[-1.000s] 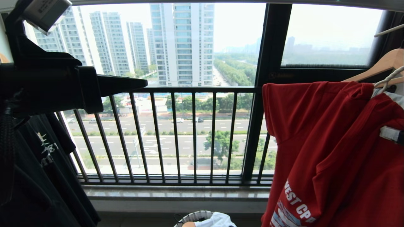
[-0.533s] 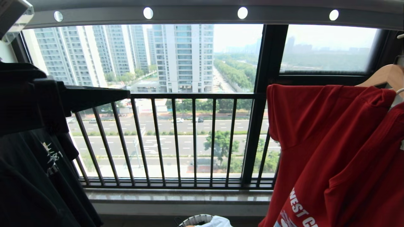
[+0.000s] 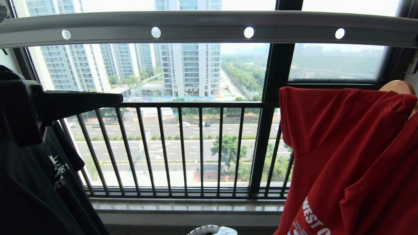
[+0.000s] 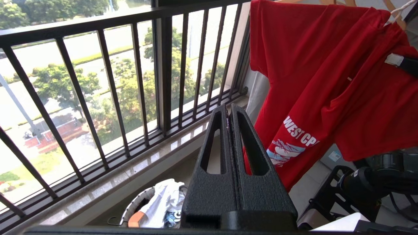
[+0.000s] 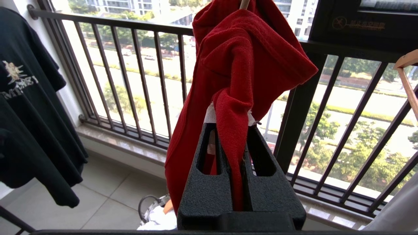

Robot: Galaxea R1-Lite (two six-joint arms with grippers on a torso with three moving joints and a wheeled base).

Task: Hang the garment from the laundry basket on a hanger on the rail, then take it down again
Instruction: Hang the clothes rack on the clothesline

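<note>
While the right end effector [image 5: 232, 130] grips the garment [image 3: 346, 156], the left end effector [image 4: 228, 109] is clenched empty.

We see the rail [image 3: 202, 29] running across the top, above the balcony railing [image 3: 183, 147] that stands before the window. At our right hangs the T-shirt [image 3: 343, 156], its fold pinched in our right claw [image 5: 232, 130], with a wooden hanger [image 3: 400, 87] behind its shoulder. At our left, our left claw [image 3: 116, 99] reaches level above a printed T-shirt [image 3: 36, 182]. Below, on the floor beneath the sill, sits the laundry basket [image 3: 204, 230] with cloth in it.
</note>
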